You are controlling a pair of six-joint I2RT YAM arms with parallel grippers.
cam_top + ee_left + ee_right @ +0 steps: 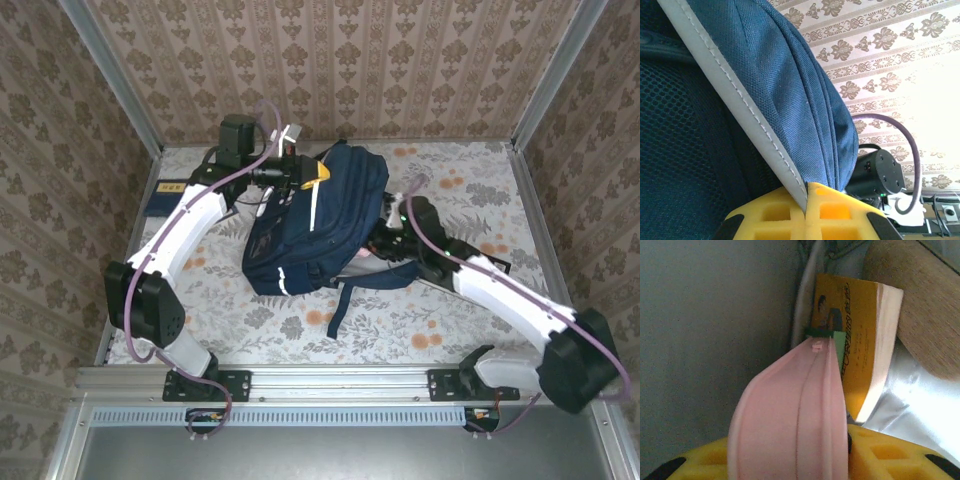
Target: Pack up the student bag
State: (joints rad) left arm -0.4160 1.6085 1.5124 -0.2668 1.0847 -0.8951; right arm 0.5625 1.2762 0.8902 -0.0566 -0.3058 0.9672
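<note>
Pinching the student bag (310, 230) by its white stripe (740, 100), what was the left tool (806, 197) for? Mara asked.

Jon: Its jaws were closed flat on that stripe at the bag's far end; I judged it was lifting the rim so the mouth gaped for packing.

Mara: And where did the bag lie?

Jon: Across the middle of the counter (450, 320), its gripped end toward the far edge, a strap trailing toward the near edge; a navy book with a yellow label (165, 195) lay apart by the left edge, probably waiting its turn.

Mara: The right tool (790, 455)?

Jon: It reached into the bag from the side facing the right edge, a pink pouch (790, 405) between its fingers; whether they clamped the pouch or were letting go, I could not tell; a yellow book (855, 340) stood on edge just beyond the pouch, inside the bag, so the pouch looked aimed at the gap beside it.

Mara: Any risk?

Jon: If the left grip slipped, the mouth would likely sag onto the right tool; hence, I supposed, the firm pinch on the stitched stripe rather than on loose cloth.
</note>
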